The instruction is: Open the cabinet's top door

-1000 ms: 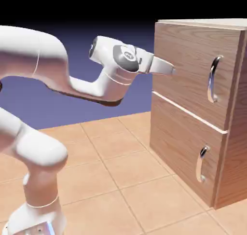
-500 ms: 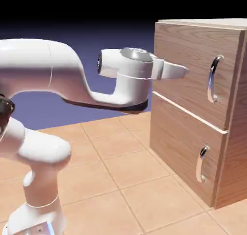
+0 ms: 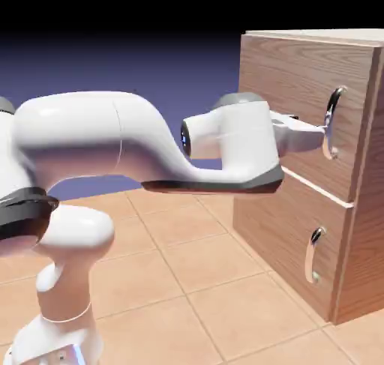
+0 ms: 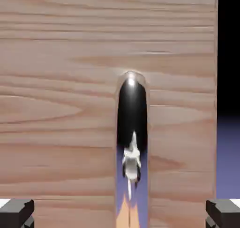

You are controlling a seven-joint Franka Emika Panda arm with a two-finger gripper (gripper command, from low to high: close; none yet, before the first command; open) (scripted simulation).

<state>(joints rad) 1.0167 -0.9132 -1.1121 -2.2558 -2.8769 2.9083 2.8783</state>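
Wide apart and holding nothing, my jaws (image 3: 324, 135) reach the top door's handle (image 3: 330, 124) in the exterior view; the top door (image 3: 289, 94) is closed. In the hand view, my fingertips (image 4: 17, 213) stand on either side of that handle.

Orange-tan square tiles cover the floor (image 3: 161, 281), below a blue-violet backdrop (image 3: 180, 64) fading to black above

no readable text, no legible labels, no brands, no numbers, no signs in either view
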